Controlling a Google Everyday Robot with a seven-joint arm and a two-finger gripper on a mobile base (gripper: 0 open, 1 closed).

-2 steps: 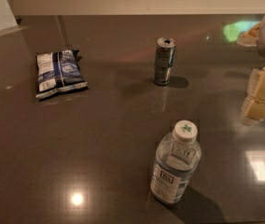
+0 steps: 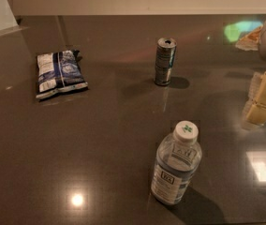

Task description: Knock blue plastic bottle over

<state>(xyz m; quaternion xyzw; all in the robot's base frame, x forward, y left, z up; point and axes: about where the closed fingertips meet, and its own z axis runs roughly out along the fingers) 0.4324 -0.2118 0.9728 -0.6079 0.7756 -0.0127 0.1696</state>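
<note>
The blue plastic bottle (image 2: 175, 165) stands upright at the front middle of the dark table, with a white cap bearing a green mark and a blue-and-white label. My gripper (image 2: 263, 96) is at the right edge of the camera view, a pale yellow shape well above the table. It is to the right of the bottle and a little farther back, well apart from it. Part of the arm above it is cut off by the edge of the view.
A dented silver can (image 2: 165, 62) stands upright behind the bottle. A blue-and-white snack bag (image 2: 59, 73) lies flat at the left. The dark glossy table (image 2: 105, 139) shows light reflections. A wall runs along the back edge.
</note>
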